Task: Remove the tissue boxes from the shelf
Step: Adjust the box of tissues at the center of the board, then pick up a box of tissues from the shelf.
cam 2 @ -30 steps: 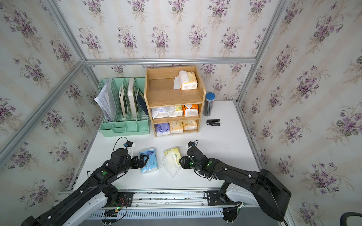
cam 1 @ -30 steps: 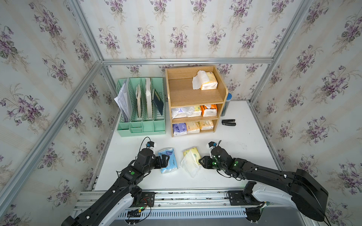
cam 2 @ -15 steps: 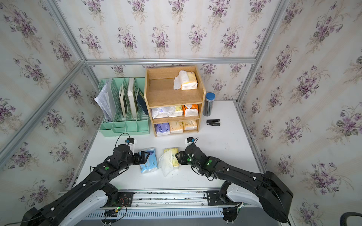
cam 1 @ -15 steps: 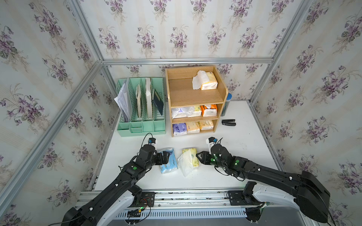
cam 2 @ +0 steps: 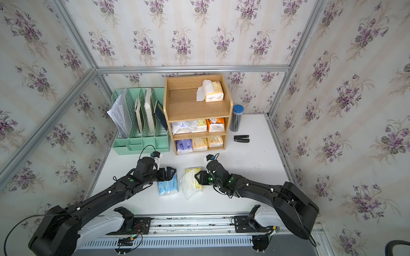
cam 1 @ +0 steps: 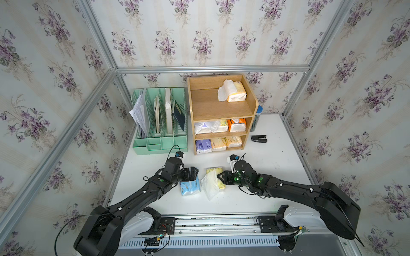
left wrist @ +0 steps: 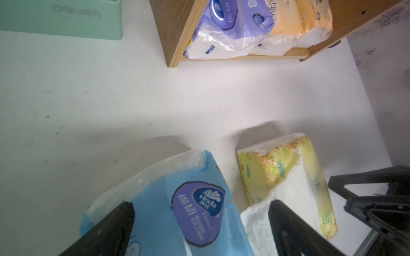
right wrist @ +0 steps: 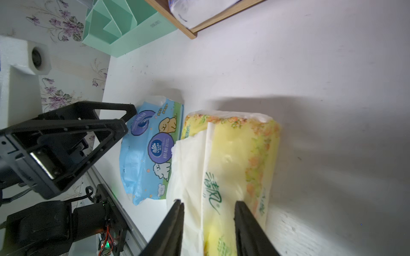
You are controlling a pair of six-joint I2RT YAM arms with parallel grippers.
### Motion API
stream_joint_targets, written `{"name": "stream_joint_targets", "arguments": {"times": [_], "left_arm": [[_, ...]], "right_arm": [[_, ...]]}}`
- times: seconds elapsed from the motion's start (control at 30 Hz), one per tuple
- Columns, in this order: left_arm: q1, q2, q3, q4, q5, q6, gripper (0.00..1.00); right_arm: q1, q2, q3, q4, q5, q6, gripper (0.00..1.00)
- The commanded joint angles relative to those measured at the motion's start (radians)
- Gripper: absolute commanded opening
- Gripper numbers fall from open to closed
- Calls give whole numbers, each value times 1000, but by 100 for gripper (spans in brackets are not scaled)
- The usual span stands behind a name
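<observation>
Table (cam 1: pixel 277 159), near side: blue pack (cam 1: pixel 189 188) left, yellow pack (cam 1: pixel 214 171) right, side by side; more packs (cam 1: pixel 219 144) on shelf (cam 1: pixel 210 106) far back. Left gripper (left wrist: pixel 202 205) gaping over blue, right gripper (right wrist: pixel 208 202) part open over yellow. Open fully, lift straight up, avoid snagging loose tissue (cam 1: pixel 208 187).

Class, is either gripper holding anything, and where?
The right gripper, part open over the yellow tissue pack, holds nothing; the left gripper, open over the blue tissue pack, holds nothing.

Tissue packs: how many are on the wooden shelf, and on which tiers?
7 on the shelf. Top tier: one pale yellow pack. Middle tier: white pack, cream pack, orange pack. Bottom tier: purple pack, two yellowish packs. Others may hide behind them.
</observation>
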Motion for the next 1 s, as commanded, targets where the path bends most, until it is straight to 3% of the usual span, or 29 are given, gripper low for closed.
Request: {"name": "stream_joint_targets", "arguments": {"times": [0.0,0.27,0.4,0.67,0.97], "left_arm": [[-4,-15,27,-22,37,1,99],[-4,-261,61,-246,-91,10,99],[-3,-296,187,-315,-137,101,99],[-3,-71,474,-265,-72,203,99],[-2,166,644,-183,-20,227,99]], "right_arm": [[2,24,15,63,-43,14,43],[3,61,120,21,-41,-23,45],[-1,33,269,-206,125,-93,54],[-60,-39,643,-382,262,-239,60],[-191,138,1040,-425,446,-230,70]]}}
